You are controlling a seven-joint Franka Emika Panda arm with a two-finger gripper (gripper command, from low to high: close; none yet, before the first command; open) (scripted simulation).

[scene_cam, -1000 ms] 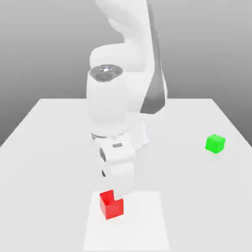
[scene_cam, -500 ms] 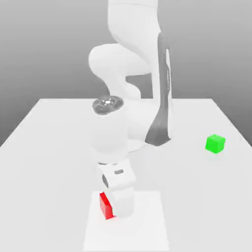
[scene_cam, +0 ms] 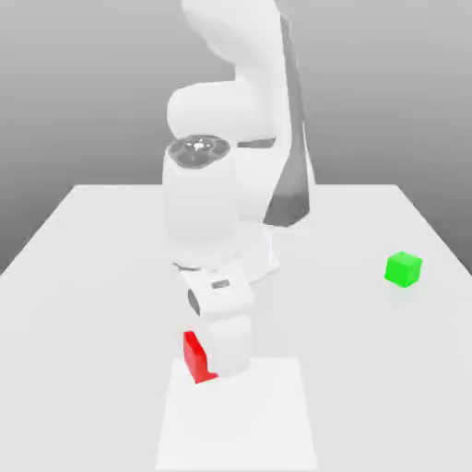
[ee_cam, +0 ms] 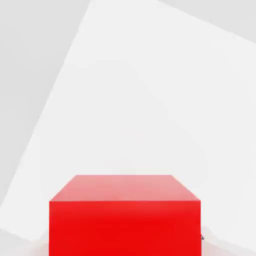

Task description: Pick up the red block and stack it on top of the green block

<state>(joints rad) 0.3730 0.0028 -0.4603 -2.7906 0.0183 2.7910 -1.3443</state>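
Exterior view: a pale grey table (scene_cam: 83, 277) stands before a plain grey backdrop that shades from lighter at the top to darker near the tabletop. A brighter white rectangular patch (scene_cam: 277, 415) lies on the table near the front edge. The white Franka arm (scene_cam: 230, 138) rises from the table's middle and bends forward and down, its hand hanging over the far end of that patch. The gripper (scene_cam: 221, 373) is at the level of the red block (scene_cam: 194, 356), which sits against the hand on the exterior view's left, raised clear of the white patch. Only 1 narrow strip of the cube is visible, with a vertical edge facing the camera; the hand covers the rest. The fingers are hidden behind the hand's body, so whether the jaws are apart or clamped on the block cannot be told here. The green block (scene_cam: 403, 268) rests on the table well apart, toward the exterior view's right, 1 corner turned to the camera. As cubes, neither block has a long axis.

Hand view: the red block (ee_cam: 125, 215) sits close under the camera, 1 flat face square to the lens and its top face foreshortened above it, its lower part cut off by the frame. Beyond it lie the white patch (ee_cam: 150, 100) and grey table (ee_cam: 30, 50).
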